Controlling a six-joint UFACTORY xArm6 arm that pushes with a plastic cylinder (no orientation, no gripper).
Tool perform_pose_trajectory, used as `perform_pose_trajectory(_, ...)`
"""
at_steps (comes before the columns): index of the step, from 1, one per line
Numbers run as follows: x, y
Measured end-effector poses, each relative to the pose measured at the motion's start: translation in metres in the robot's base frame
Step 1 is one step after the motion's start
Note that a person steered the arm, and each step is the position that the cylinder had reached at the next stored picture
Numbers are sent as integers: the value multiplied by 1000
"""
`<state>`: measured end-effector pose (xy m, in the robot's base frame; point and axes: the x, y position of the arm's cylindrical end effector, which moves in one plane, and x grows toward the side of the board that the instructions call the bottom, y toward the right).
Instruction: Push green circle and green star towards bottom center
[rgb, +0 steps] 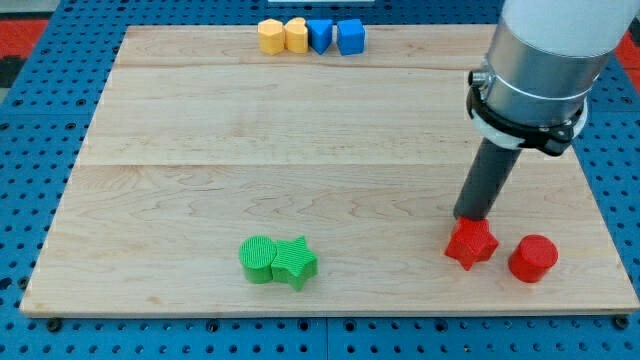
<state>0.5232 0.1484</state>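
Note:
A green circle block (258, 259) and a green star block (295, 262) lie touching each other near the view's bottom, left of centre, the circle on the left. My tip (470, 217) rests at the view's right, just above a red star block (471, 243) and touching or almost touching it. The tip is far to the right of both green blocks.
A red circle block (532, 259) sits right of the red star. At the view's top, a row of two yellow blocks (271, 36) (296, 34) and two blue blocks (320, 34) (350, 37) lies by the wooden board's (300, 150) far edge.

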Motion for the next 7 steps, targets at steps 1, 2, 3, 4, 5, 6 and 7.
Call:
perform_pose_trajectory(1, 6, -8)
perform_pose_trajectory(2, 15, -18)
perform_pose_trajectory(3, 3, -25)
perform_pose_trajectory(4, -7, -81)
perform_pose_trajectory(5, -24, -177)
perform_pose_trajectory(6, -5, -253)
perform_pose_trajectory(7, 33, -305)
